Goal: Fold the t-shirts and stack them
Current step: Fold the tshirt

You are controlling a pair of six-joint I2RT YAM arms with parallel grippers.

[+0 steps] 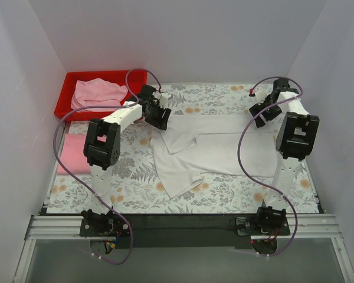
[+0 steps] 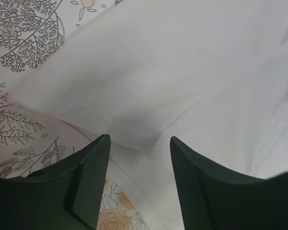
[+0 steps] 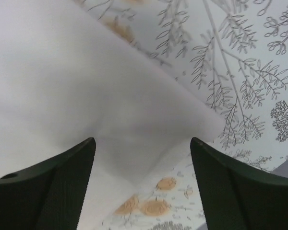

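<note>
Left gripper (image 2: pixel 139 143): 2 fingers spread, nothing between them, low over the far-left edge of the white t-shirt (image 1: pixel 215 150). Right gripper (image 3: pixel 143 143) is spread wider, also empty, over the shirt's far-right corner. Shirt lies part-folded mid-table on the floral cloth (image 1: pixel 135 183) — contact with either gripper unclear.

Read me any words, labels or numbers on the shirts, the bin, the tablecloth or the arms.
None: no text can be read in any view.
The white shirt, the pink shirt in the red bin and the flowered tablecloth carry no writing; the arms show no legible label.
</note>
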